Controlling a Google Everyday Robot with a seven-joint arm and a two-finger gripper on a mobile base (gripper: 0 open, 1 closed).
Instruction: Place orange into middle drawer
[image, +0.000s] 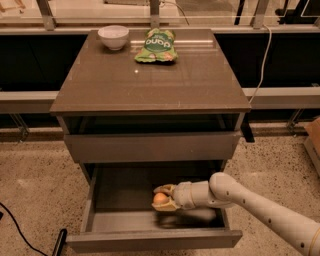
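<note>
The middle drawer (150, 239) is pulled out wide, its flat front toward me. My gripper (163, 198) reaches into it from the right, about at the drawer's middle. It is shut on the orange (159, 198), a small round fruit held between the two pale fingers (164, 189). The orange hangs just above the drawer floor, with a shadow under the wrist. The arm (250, 205) crosses the drawer's right side.
The top drawer (150, 146) above is slightly open. On the tabletop (150, 85) stand a white bowl (113, 36) at the back left and a green snack bag (156, 46) beside it. A black cable (20, 235) lies on the floor at the left.
</note>
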